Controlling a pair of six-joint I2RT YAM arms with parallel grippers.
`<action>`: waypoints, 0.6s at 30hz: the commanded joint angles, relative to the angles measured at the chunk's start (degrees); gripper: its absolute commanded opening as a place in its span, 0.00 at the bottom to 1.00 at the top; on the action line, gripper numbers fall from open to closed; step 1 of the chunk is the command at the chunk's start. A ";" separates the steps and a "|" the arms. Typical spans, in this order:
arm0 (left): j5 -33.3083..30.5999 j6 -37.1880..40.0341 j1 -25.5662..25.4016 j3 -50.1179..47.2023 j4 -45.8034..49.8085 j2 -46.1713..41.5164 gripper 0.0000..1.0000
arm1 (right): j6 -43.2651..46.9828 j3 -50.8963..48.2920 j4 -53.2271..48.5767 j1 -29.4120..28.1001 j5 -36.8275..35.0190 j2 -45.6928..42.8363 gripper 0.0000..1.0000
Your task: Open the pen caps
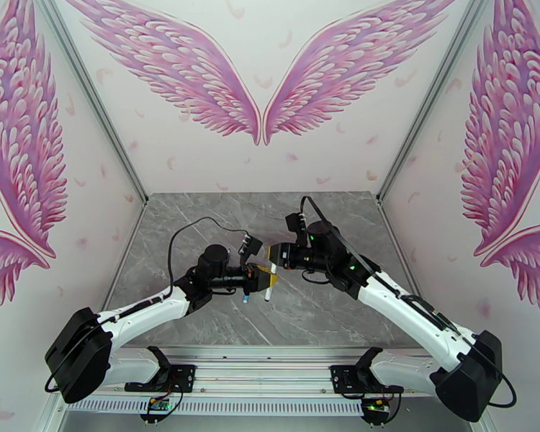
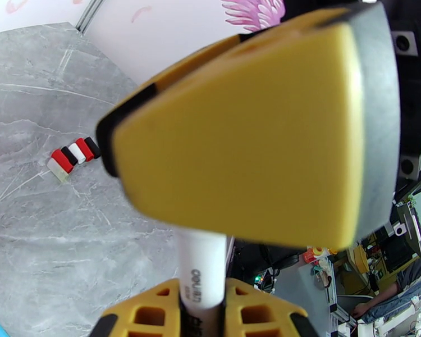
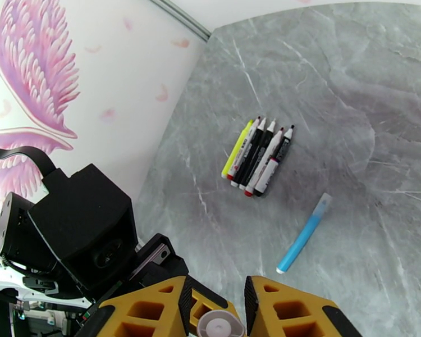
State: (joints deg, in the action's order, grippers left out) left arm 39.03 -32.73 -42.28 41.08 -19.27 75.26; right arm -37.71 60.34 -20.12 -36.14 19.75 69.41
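A white-barrelled pen (image 1: 271, 281) hangs above the table's middle, between both grippers. My left gripper (image 1: 263, 280) is shut on its barrel (image 2: 202, 271), with the yellow fingers (image 2: 149, 313) on either side. My right gripper (image 1: 276, 258) is slightly open around the pen's upper end, where a round whitish pen cap (image 3: 222, 325) shows end-on between its fingers (image 3: 283, 310). The right gripper's yellow pad (image 2: 250, 136) hides that end in the left wrist view. Several loose red, black and white pen caps (image 2: 74, 155) lie in a row on the table.
Several uncapped pens (image 3: 258, 155), one of them yellow (image 3: 237, 148), lie side by side on the grey marble table (image 1: 198, 232). A blue pen (image 3: 301, 236) lies apart from them. The left arm's black wrist (image 3: 70, 231) is close beside my right gripper. Walls enclose the table.
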 commanded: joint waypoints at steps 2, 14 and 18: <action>0.52 1.09 -0.56 1.77 0.88 -1.13 0.04 | 0.45 2.50 -0.93 -0.07 0.62 0.46 0.32; -1.05 0.95 -0.61 2.86 2.22 -1.17 0.04 | 0.78 2.68 -1.88 -0.09 0.75 0.67 0.25; -1.06 0.91 -0.74 3.12 2.15 -1.50 0.04 | 1.06 2.25 -2.37 -0.08 0.39 0.30 0.23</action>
State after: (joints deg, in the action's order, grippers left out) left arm 38.63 -32.51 -42.61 41.98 -18.11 75.22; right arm -37.34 61.17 -21.23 -36.14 19.75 69.89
